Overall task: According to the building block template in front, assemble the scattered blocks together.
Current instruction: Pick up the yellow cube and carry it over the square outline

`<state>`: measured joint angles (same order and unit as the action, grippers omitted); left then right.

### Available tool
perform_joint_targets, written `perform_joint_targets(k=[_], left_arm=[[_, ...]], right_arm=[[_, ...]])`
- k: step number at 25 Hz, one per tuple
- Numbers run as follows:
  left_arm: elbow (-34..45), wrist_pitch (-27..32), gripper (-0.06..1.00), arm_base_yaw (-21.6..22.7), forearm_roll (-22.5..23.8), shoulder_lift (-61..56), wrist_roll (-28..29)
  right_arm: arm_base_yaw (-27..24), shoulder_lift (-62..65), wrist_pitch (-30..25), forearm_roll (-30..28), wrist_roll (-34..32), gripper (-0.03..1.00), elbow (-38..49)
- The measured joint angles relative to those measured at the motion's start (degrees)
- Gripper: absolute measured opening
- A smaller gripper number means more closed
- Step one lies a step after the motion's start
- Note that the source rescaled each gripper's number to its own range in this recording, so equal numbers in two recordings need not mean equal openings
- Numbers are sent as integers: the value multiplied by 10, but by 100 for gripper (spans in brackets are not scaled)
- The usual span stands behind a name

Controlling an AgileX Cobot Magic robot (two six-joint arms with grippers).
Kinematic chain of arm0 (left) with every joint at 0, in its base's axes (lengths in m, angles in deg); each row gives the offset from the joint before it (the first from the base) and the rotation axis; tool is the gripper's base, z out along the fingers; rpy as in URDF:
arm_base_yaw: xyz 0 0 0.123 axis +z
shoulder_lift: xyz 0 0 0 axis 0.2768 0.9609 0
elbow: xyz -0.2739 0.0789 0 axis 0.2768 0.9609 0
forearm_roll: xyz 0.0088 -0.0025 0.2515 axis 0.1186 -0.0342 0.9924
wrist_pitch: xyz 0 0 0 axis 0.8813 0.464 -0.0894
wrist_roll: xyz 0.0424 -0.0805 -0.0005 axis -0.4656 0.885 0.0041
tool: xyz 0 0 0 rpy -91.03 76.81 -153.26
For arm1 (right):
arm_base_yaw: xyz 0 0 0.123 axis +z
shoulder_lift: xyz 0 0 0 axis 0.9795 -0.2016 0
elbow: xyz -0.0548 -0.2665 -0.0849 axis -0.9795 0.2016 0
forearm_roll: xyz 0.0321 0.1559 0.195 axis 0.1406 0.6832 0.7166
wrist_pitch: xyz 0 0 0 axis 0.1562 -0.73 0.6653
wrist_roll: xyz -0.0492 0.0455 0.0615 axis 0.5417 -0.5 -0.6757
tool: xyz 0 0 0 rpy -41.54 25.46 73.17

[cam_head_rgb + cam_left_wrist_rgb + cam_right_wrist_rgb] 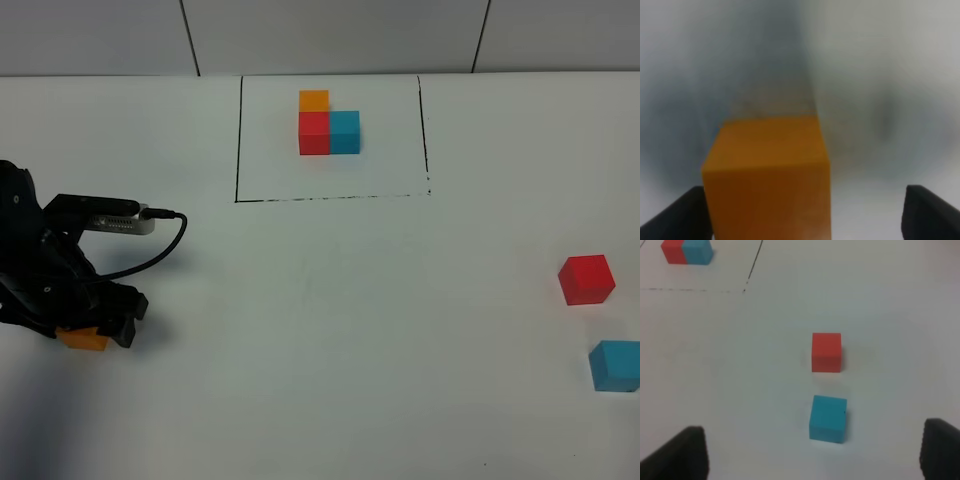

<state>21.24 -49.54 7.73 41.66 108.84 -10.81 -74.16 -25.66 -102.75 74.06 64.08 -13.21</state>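
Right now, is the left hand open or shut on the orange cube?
Open: fingers of the left hand stand wide apart, with a bare gap between the orange cube and one finger.

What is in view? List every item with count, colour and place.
table: 1, white, under everything.
drawn frame: 1, black, far middle.
building block template: 1, orange, red and blue cubes joined in an L, inside the drawn frame.
orange block: 1, orange, near left.
red block: 1, red, right side.
blue block: 1, light blue, right edge, nearer than the red block.
left gripper: 1, black, open around the orange block.
right gripper: 1, black, open, seen only in the right wrist view.
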Motion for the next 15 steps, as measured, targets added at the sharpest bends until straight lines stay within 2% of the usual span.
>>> perform_joint_targets(k=[12,15], left_arm=[[8,-11,87,0,2,0,1],[10,-12,87,0,18,0,9]], right_arm=[[0,0,0,0,0,72,0],[0,0,0,0,0,72,0]])
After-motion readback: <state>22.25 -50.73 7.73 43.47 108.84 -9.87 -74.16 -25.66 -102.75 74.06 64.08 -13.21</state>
